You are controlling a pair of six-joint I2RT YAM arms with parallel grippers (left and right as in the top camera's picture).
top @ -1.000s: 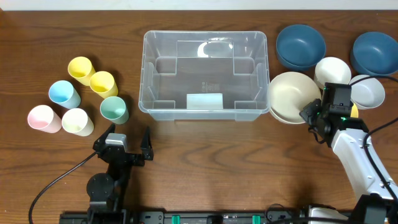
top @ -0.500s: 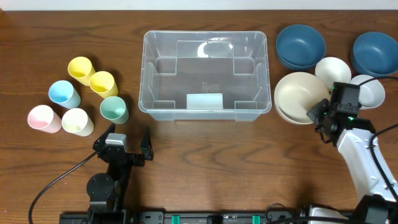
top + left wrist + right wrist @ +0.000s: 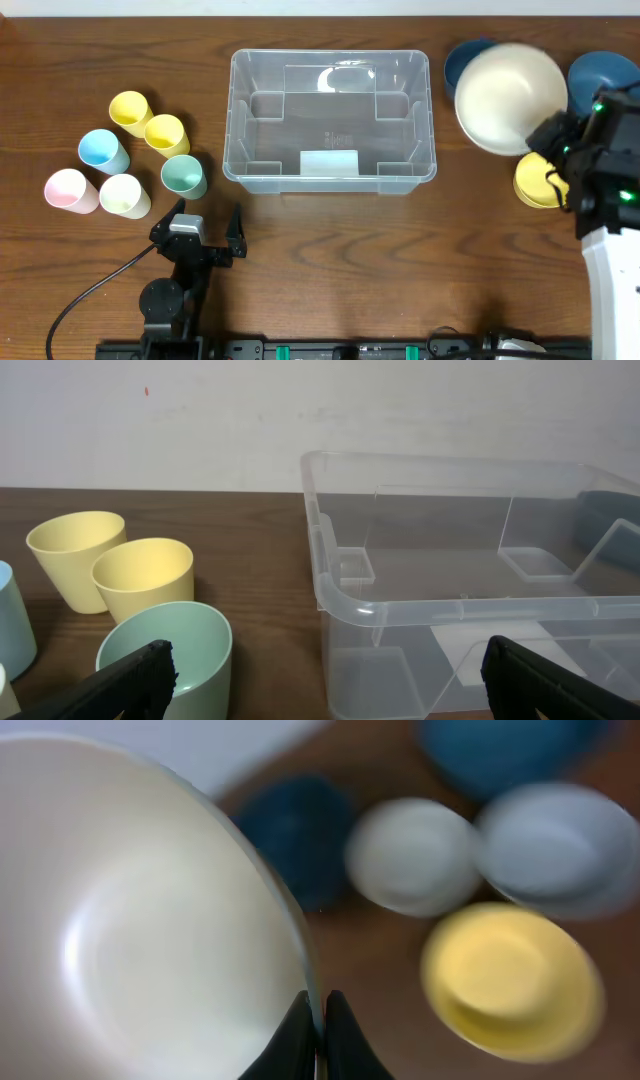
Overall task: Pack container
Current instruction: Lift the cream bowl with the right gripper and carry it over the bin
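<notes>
Container: clear plastic bin with rounded corners, upright at mid-table on the far side, long side toward the arms.
Label: white label at the base, by the near wall.
Right gripper: right of the container and apart from it, fingers pinched tight on the rim of the cream bowl.
Cream bowl: mouth up, just beyond the container's far right corner, covering part of a dark blue bowl in the overhead view.
Other bowls: yellow bowl just below the held one; second dark blue bowl at the far right; two white bowls blurred in the right wrist view.
Left gripper: near edge of the table, in front of the container's left corner, jaws spread wide, nothing between them.
Cups: six, well left of the container; two yellow cups touching, blue cup, green cup nearest the container, pink cup, pale cream cup.
Table: dark wooden table.
</notes>
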